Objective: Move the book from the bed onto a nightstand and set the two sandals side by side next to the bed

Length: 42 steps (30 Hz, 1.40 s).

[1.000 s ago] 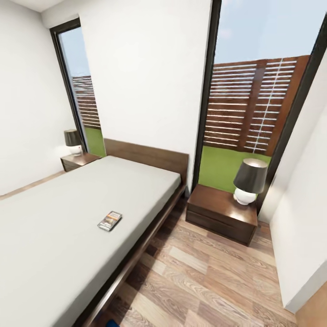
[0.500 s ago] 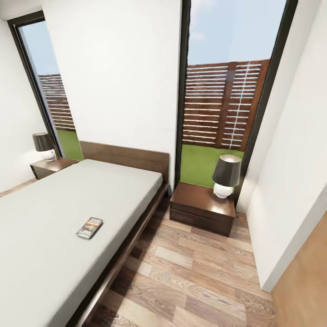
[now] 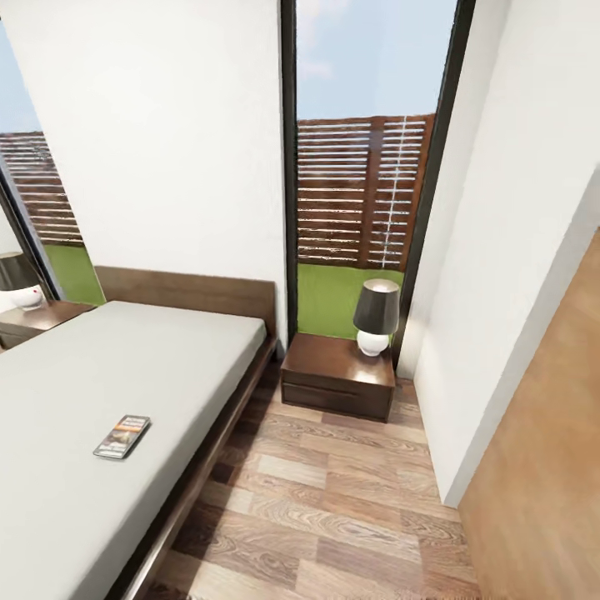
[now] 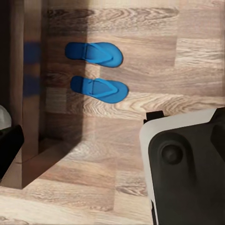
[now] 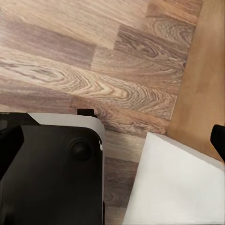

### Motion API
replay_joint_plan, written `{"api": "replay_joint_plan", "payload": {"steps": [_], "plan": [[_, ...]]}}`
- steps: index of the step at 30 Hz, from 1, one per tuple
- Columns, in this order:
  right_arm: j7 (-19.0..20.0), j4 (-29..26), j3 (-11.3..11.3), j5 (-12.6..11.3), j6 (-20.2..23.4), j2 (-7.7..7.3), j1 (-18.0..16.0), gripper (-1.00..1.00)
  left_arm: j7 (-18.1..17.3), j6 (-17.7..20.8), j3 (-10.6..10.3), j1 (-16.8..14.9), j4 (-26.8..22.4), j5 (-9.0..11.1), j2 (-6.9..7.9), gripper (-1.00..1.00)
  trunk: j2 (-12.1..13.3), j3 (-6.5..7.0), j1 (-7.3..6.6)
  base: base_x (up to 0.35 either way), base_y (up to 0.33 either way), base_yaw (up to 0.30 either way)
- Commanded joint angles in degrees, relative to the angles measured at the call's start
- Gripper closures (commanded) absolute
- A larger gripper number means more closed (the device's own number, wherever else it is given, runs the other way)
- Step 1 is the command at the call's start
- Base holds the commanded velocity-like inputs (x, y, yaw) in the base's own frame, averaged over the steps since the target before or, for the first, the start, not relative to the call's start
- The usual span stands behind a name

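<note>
I stand in the bedroom, looking over the bed (image 3: 100,383) from the aisle along its right edge. The book (image 3: 122,436) lies flat on the mattress, nearer the right edge than the middle, well short of the headboard. The nightstand (image 3: 337,377) sits just past the bed's head corner, with a lamp (image 3: 376,317) on its back right corner; its front left part is bare. A second nightstand (image 3: 33,319) shows beyond the bed's far side.

My left wrist view shows the two sandals (image 4: 96,70) on the plank floor, roughly parallel and close together, beside a dark wooden edge. I cannot tell whether either of my grippers is apart or together; no fingertips are clear.

To do this step well, I judge I should square my base to the bed's side until the book is within reach, then grip it by its near edge.

Compared with a second ago, my view has swung right: the book and nightstand sit further left, and a wooden door (image 3: 542,467) fills more of the right.
</note>
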Motion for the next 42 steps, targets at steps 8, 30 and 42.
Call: {"api": "replay_joint_plan", "payload": {"steps": [8,30,42], "plan": [[-0.3,0.1,0.5,-0.1,-0.1,0.08,-0.1,-1.00,0.2,-0.2,-0.5,0.0,0.0,0.5,0.02,-1.00,-0.1,-0.13,0.03,0.000,0.000,-0.297],[-0.3,0.0,0.5,-0.1,-0.1,0.17,-0.1,-1.00,0.2,-0.1,-0.5,0.0,0.0,0.5,-0.07,-1.00,-0.1,-0.13,0.03,0.079,-0.037,-0.177],[-0.3,0.0,0.5,0.0,-0.1,0.30,-0.1,-1.00,0.2,-0.1,-0.5,-0.1,0.0,0.5,-0.14,-1.00,-0.1,-0.13,0.03,0.258,-0.073,-0.008]]}}
